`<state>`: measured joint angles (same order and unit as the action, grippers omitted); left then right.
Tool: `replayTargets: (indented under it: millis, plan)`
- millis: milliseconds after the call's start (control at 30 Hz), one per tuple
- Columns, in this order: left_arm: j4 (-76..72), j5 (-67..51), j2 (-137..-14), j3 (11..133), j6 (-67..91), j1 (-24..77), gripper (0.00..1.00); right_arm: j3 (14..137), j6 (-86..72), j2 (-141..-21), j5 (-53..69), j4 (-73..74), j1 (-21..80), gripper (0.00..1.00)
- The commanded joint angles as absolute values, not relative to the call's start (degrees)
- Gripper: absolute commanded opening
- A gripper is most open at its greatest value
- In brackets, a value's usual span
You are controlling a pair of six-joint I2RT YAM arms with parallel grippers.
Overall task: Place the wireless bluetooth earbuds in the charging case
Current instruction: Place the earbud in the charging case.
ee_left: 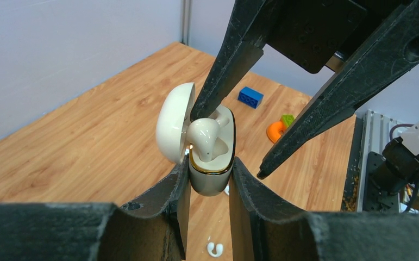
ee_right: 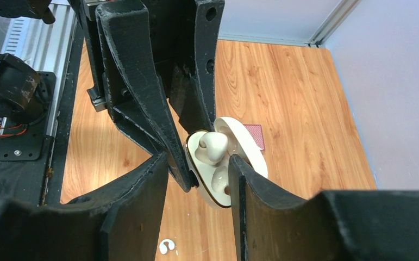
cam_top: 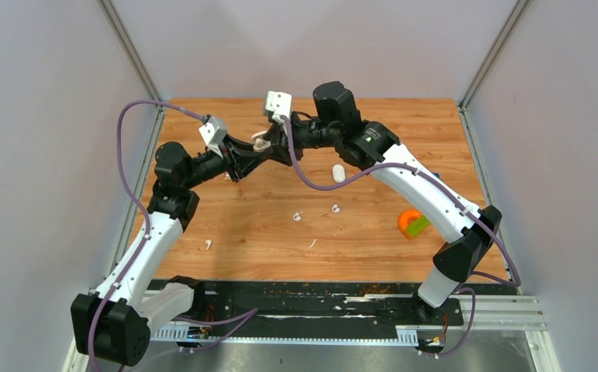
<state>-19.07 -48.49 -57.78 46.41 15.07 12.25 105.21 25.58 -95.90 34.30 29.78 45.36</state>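
Observation:
My left gripper [ee_left: 210, 169] is shut on the cream charging case [ee_left: 211, 179], held above the table with its lid [ee_left: 170, 122] open. One white earbud [ee_left: 204, 137] sits in the case, its top standing proud; it also shows in the right wrist view [ee_right: 213, 145]. My right gripper [ee_right: 198, 161] is open, its jaws straddling the case, and one fingertip [ee_left: 197, 111] touches the case's rim beside the earbud. From above, the case [cam_top: 260, 140] is between both grippers at the table's back. Small white earbuds [cam_top: 297, 217] [cam_top: 335, 208] [cam_top: 208, 244] lie on the wood.
A white oval piece [cam_top: 338, 173] lies under the right arm. A thin white sliver [cam_top: 312, 242] lies near the front. An orange and green toy [cam_top: 413, 223] sits at right, a blue brick [ee_left: 250, 97] beyond it, a red card [ee_right: 253, 135] under the left gripper.

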Motion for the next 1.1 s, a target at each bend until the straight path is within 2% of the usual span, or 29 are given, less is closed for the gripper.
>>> replayTargets:
  millis: [0,900,1067]
  plan:
    - [-22.2,-47.5,-57.6,46.8,15.4,12.1,0.00,105.0,26.6,-93.5,32.4,30.7,45.7,0.45]
    - [-22.1,-47.3,-58.0,46.4,15.3,12.1,0.00,106.6,26.0,-94.6,34.6,28.6,47.1,0.48]
    - [-22.5,-47.0,-58.0,46.5,15.5,12.1,0.00,106.4,25.2,-94.3,31.7,28.6,47.2,0.48]
